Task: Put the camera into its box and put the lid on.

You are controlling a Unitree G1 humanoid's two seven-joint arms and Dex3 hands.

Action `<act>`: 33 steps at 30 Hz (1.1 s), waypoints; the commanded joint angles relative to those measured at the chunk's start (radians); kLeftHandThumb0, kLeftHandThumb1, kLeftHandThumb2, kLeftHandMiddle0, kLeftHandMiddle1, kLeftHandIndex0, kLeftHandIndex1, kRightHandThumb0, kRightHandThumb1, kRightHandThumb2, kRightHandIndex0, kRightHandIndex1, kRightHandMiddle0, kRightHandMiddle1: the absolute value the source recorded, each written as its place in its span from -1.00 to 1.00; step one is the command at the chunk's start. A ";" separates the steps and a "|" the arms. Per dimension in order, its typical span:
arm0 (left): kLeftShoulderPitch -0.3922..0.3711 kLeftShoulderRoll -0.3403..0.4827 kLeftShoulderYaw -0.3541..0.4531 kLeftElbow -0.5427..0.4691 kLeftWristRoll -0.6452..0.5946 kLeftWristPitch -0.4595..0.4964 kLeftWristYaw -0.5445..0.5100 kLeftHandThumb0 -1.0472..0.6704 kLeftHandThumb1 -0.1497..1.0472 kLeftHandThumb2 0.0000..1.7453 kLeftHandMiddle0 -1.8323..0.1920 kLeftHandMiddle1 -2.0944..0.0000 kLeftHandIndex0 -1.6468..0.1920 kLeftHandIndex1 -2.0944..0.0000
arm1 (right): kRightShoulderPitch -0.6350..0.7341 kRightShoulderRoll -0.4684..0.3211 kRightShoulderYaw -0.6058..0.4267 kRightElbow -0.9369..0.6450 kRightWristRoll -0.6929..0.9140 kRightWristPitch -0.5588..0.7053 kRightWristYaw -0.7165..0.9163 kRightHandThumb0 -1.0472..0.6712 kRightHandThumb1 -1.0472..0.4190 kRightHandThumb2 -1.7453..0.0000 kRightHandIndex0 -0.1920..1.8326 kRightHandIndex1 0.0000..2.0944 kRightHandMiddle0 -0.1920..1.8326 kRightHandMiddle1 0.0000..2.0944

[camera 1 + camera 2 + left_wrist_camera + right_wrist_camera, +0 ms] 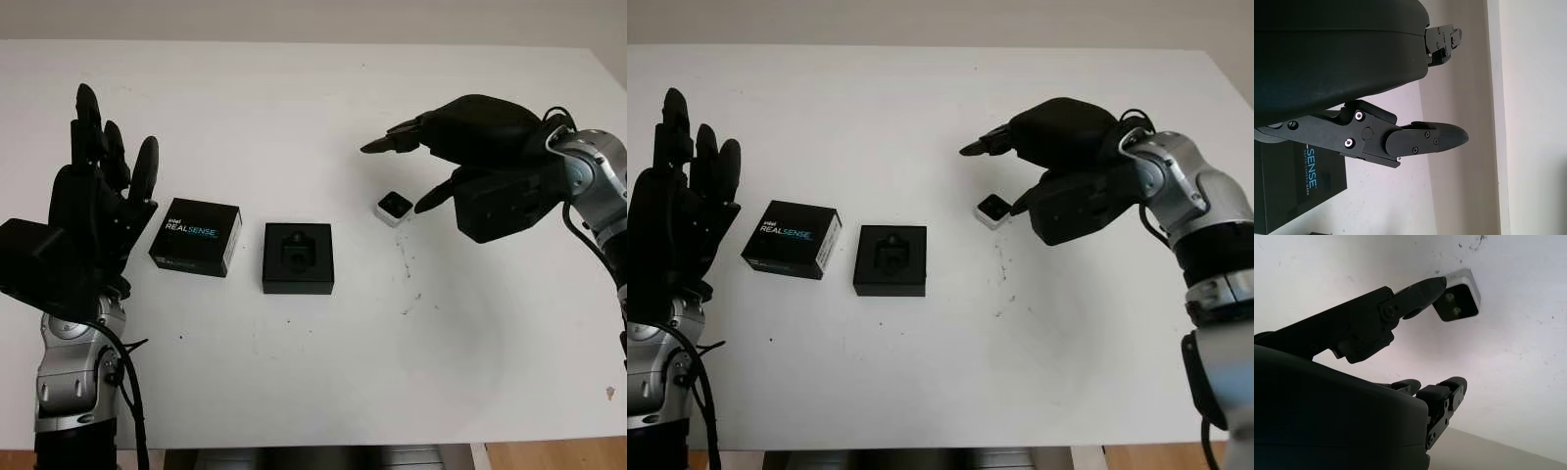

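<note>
Small silver-framed, dark-faced camera (393, 208) lies on open white tabletop (313, 372), right hand (460, 162) poised beside it, fingers (1420, 293) uncurled, holding nothing.

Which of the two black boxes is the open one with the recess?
The box base, nearer the camera; the other, the lid, shows printed RealSense lettering.

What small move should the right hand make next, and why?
Probably lower the right hand and close its fingers on the camera. The camera lies loose on the table, the open hand is poised beside it, and the open box is unfilled. The left hand, open, waits by the lid.
</note>
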 commanded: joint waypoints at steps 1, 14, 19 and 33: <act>0.014 0.003 0.008 -0.007 -0.002 -0.011 -0.003 -0.30 1.00 -0.52 0.92 0.95 0.95 0.94 | 0.032 -0.012 -0.021 -0.017 0.007 -0.019 -0.041 -0.22 -0.70 0.94 -0.44 -0.88 -0.42 -0.88; 0.019 0.008 0.014 -0.014 -0.006 0.001 -0.010 -0.31 1.00 -0.54 0.93 0.95 0.96 0.95 | 0.085 0.003 0.013 0.056 -0.136 -0.072 -0.334 -0.18 -0.68 0.94 -0.32 -0.83 -0.31 -0.82; 0.023 0.005 0.011 -0.023 -0.003 0.007 -0.003 -0.30 1.00 -0.53 0.93 0.95 0.95 0.95 | 0.060 0.011 0.054 0.123 -0.193 -0.077 -0.425 -0.19 -0.68 0.94 -0.28 -0.81 -0.27 -0.79; 0.024 0.007 0.014 -0.012 -0.004 -0.005 -0.007 -0.30 1.00 -0.54 0.92 0.95 0.95 0.95 | 0.026 0.034 0.097 0.209 -0.194 -0.082 -0.428 -0.14 -0.71 0.94 -0.28 -0.84 -0.25 -0.81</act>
